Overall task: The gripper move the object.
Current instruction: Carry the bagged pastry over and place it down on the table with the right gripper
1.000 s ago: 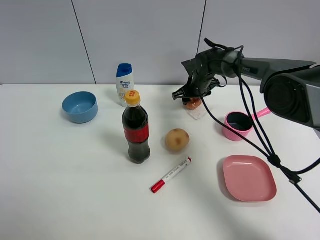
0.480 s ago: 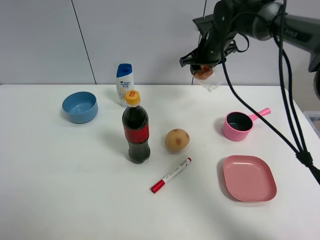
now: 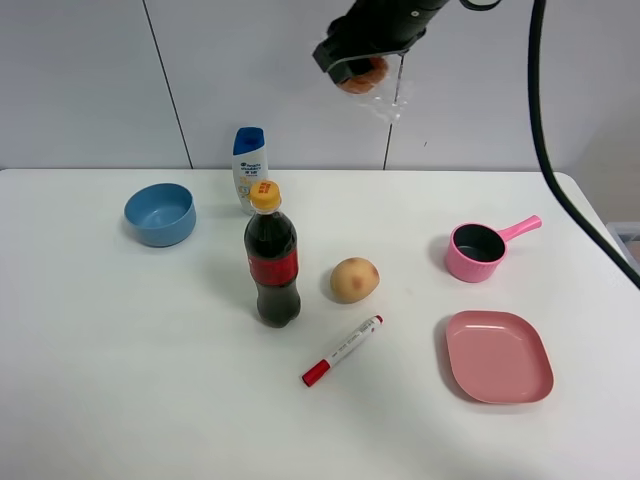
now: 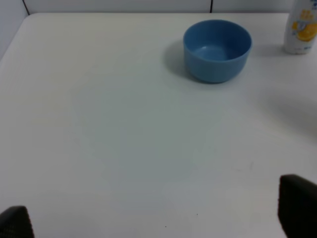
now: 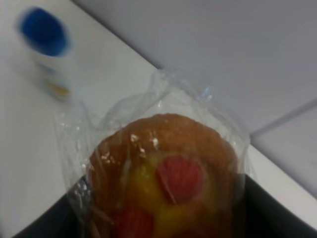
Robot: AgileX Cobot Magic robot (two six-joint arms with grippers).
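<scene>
Lab setup: white table (image 3: 150, 400), grey panel wall (image 3: 80, 80).

A plain white table (image 3: 120, 400) was evenly lit, showing only soft shadows, and its far edge met a pale grey panelled wall (image 3: 80, 80) divided by two thin dark seams (image 3: 167, 85), one slanted at left, one nearly upright at right.

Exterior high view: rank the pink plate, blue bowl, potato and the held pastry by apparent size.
1. pink plate
2. blue bowl
3. potato and wrapped pastry look alike; the pastry is held high, likely nearer the camera, so I won't rank them.
</scene>
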